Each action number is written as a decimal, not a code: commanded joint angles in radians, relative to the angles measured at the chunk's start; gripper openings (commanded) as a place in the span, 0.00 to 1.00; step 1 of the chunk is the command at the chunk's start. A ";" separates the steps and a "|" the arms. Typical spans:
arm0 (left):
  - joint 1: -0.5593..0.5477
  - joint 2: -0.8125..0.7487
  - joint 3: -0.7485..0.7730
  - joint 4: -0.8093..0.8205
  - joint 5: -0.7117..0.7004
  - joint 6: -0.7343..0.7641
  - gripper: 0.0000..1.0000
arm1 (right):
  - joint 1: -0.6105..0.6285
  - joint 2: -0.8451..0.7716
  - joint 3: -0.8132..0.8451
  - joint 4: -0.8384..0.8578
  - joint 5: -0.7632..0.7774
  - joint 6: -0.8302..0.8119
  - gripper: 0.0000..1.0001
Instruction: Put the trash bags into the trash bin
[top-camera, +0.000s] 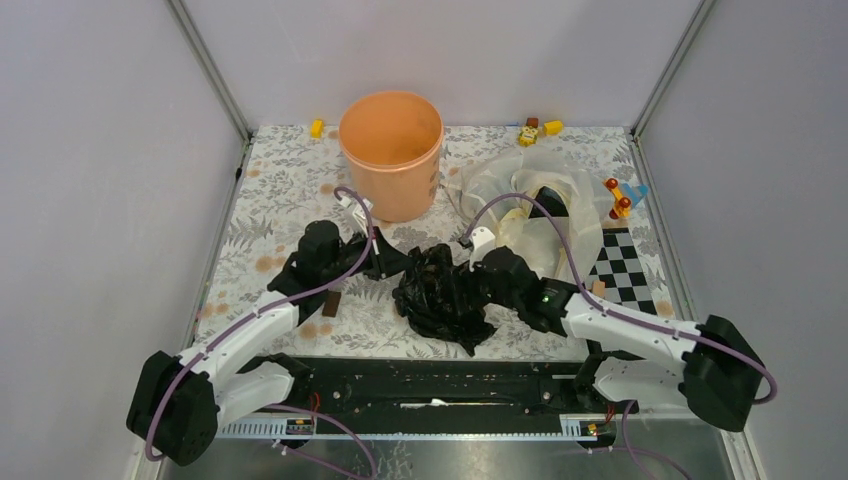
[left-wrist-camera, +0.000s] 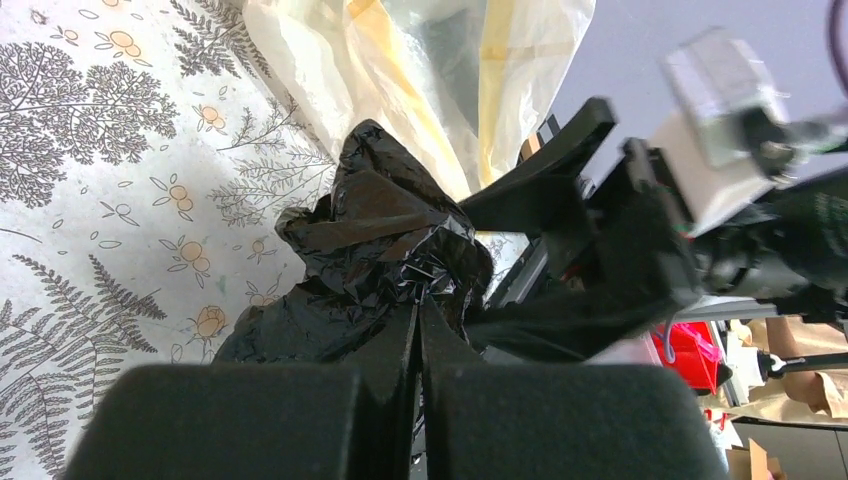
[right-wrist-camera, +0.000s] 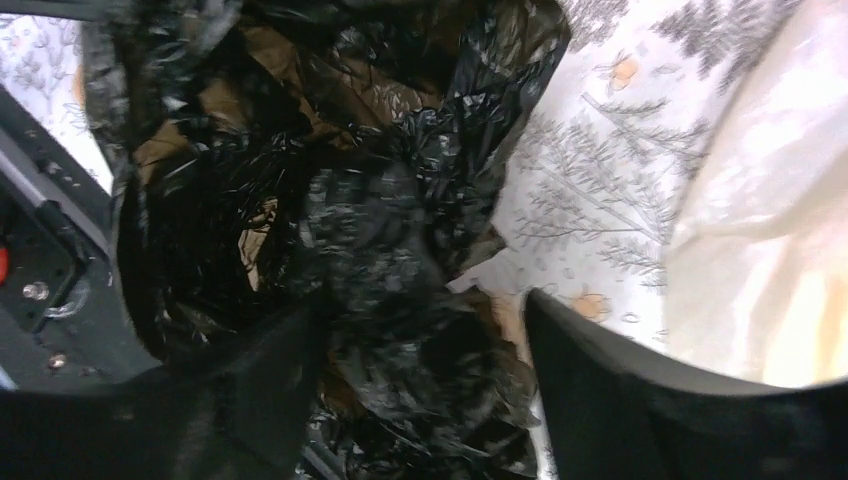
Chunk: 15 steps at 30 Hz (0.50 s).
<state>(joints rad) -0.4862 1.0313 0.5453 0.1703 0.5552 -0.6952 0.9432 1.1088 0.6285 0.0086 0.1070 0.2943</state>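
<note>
Probably light, limp and slippery, the crumpled black plastic trash bag (top-camera: 445, 292) lies near the round peach-orange plastic bin (top-camera: 392, 195), its bunched fold pinched by the left gripper (left-wrist-camera: 418, 335), the right gripper (right-wrist-camera: 420, 300) spread around it.

— What colour is the trash bin (top-camera: 390, 150)?
— Plain peach-orange. The crumpled black trash bag (top-camera: 440, 290) is glossy, and the other bag (top-camera: 545, 200) is translucent white with yellow streaks.
— And the tablecloth (top-camera: 280, 200)?
— White, printed with grey ferns and small orange blossoms. The checkerboard (top-camera: 625, 268) is black and white, and the arms (top-camera: 245, 335) are white with black joints.
</note>
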 joint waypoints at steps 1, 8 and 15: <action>-0.001 -0.049 0.006 -0.008 -0.019 0.028 0.00 | -0.053 0.074 0.030 0.116 -0.192 0.022 0.58; 0.000 -0.142 0.031 -0.195 -0.275 0.094 0.00 | -0.066 0.003 0.110 -0.169 0.354 0.064 0.13; 0.001 -0.152 -0.053 -0.233 -0.524 0.079 0.00 | -0.076 -0.079 0.139 -0.357 0.887 0.071 0.11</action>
<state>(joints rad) -0.4862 0.8867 0.5388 -0.0349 0.2111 -0.6277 0.8745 1.0725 0.7235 -0.2131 0.6033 0.3477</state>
